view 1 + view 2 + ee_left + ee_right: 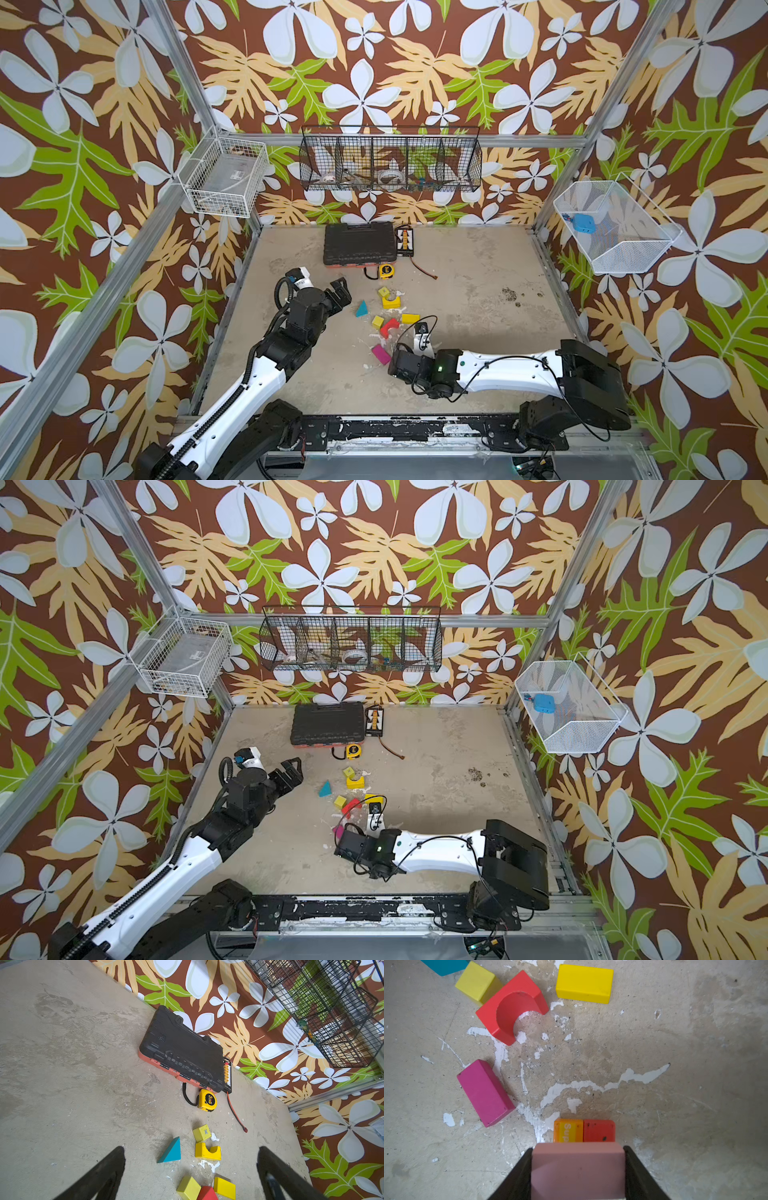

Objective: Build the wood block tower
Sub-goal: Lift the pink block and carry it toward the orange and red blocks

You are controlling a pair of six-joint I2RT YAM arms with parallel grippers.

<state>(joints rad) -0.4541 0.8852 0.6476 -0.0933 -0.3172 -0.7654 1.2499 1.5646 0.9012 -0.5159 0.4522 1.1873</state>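
The right gripper (pixel 577 1148) squeezes the pale pink wooden block (pixel 578 1167) over the orange wooden cube (pixel 568 1130) and red wooden cube (pixel 599 1130), so lower it slow and flat across both; the left gripper (pixel 191 1149) hangs open.

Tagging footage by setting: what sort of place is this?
Probably a robot lab work cell: aluminium frame, floral-print walls, a black wire basket hung up, left arm and right arm mounted on a front rail.
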